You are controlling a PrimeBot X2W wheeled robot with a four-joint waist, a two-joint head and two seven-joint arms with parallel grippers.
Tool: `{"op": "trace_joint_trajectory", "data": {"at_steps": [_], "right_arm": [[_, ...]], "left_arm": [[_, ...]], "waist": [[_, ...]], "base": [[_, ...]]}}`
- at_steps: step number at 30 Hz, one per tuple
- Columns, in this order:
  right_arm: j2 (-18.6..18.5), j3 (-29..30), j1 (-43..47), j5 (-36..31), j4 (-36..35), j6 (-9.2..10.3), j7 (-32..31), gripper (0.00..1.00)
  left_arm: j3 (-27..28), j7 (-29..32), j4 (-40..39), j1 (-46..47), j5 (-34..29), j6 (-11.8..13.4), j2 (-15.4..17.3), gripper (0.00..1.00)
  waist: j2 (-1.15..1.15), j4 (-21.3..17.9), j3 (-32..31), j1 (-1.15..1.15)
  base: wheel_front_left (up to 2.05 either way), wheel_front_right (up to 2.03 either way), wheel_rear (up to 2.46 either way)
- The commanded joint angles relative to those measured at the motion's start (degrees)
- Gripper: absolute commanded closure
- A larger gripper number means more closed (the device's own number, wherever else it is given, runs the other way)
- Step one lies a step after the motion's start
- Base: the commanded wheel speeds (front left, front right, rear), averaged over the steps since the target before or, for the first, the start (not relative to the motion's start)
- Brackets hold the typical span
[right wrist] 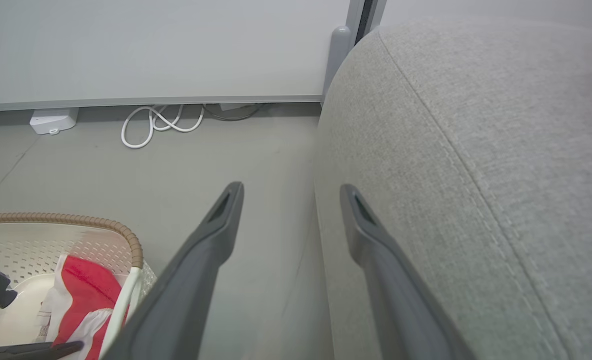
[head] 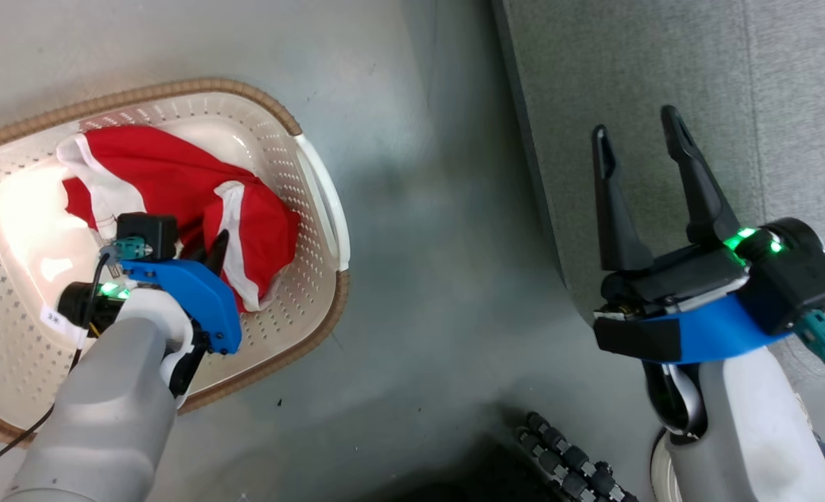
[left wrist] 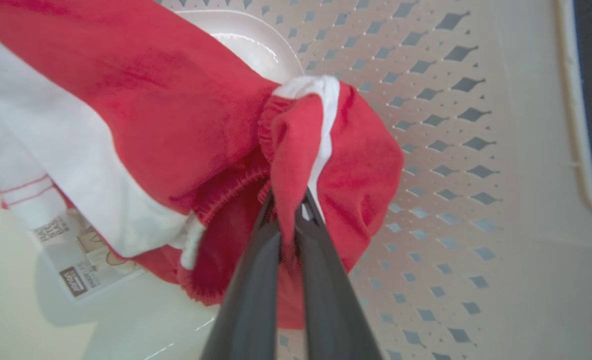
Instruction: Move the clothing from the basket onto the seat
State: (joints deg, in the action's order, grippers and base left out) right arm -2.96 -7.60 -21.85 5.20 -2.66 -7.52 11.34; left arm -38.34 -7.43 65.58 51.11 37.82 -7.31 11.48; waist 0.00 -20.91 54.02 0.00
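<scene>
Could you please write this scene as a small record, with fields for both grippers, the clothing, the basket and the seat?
left gripper: shut on a fold of the clothing, inside the basket
right gripper: open, holding nothing, near the edge of the seat
clothing: red with white stripes, lying in the basket
basket: on the floor, left of the seat
seat: light grey fabric

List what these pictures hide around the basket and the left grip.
- Garment count: head view, the clothing is bunched; folds hide whether one piece or more.
- Print: left wrist view, the paper label is blurred, half under cloth.
- The left gripper tips: left wrist view, buried in the red fold.
- The basket left end: head view, cut by the frame.
</scene>
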Motion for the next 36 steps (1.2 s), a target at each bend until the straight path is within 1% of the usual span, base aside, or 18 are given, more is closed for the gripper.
{"op": "trace_joint_trajectory", "data": {"at_steps": [1,4,7,10,12,18,22,27,31,36], "right_arm": [[0.14,-0.49,-1.0,0.59,0.42,0.06,0.47,0.0],[0.11,-0.79,-1.61,0.36,2.55,0.06,0.98,0.0],[0.12,-0.9,-1.46,-0.08,4.66,0.06,1.32,0.0],[0.08,-0.46,-0.03,-0.96,6.44,0.06,0.9,0.0],[0.07,0.1,1.37,-2.03,7.94,0.06,0.5,0.0],[0.05,1.05,5.8,-3.76,9.55,0.06,-2.11,0.0],[0.05,1.69,9.1,-3.99,9.49,0.06,-3.54,0.0],[0.05,1.07,12.93,-3.52,9.38,0.06,-5.25,0.0],[0.06,0.9,15.6,-3.56,9.05,0.06,-6.67,0.0],[0.06,0.9,18.03,-2.68,8.35,0.06,-7.85,0.0]], "left_arm": [[-0.25,-0.59,0.11,0.57,0.2,-0.21,0.61,1.0],[-2.13,-1.43,-0.09,-0.94,0.34,-0.21,-0.52,1.0],[-3.89,-2.6,-0.55,-2.54,0.9,-0.21,-1.32,1.0],[-5.66,-3.54,-1.65,-4.31,1.99,-0.21,-2.99,1.0],[-7.17,-4.46,-2.58,-5.89,2.69,-0.21,-4.14,1.0],[-11.96,-6.48,-5.48,-9.44,3.86,-0.21,-5.76,1.0],[-14.16,-7.09,-7.83,-11.06,5.43,-0.21,-6.51,1.0],[-16.55,-7.43,-10.91,-11.89,7.85,-0.21,-7.4,1.0],[-18.64,-7.37,-13.12,-10.4,9.49,-0.21,-7.75,1.0],[-20.96,-6.37,-15.81,-7.32,11.17,-0.21,-8.13,1.0]], "waist": [[0.0,-0.41,-0.73,0.0],[0.0,0.52,-4.41,0.0],[0.0,1.86,-9.72,0.0],[0.0,3.68,-15.66,0.0],[0.0,5.43,-20.69,0.0],[0.0,9.49,-33.78,0.0],[0.0,11.87,-40.98,0.0],[0.0,14.28,-48.04,0.0],[0.0,15.85,-52.4,0.0],[0.0,17.42,-55.29,0.0]], "base": [[0.0,0.0,0.0],[0.0,0.0,0.0],[0.0,0.0,0.0],[0.0,0.0,0.0],[0.0,0.0,0.0],[0.0,0.0,0.0],[0.0,0.0,0.0],[0.0,0.0,0.0],[0.0,0.0,0.0],[0.0,0.0,0.0]]}}
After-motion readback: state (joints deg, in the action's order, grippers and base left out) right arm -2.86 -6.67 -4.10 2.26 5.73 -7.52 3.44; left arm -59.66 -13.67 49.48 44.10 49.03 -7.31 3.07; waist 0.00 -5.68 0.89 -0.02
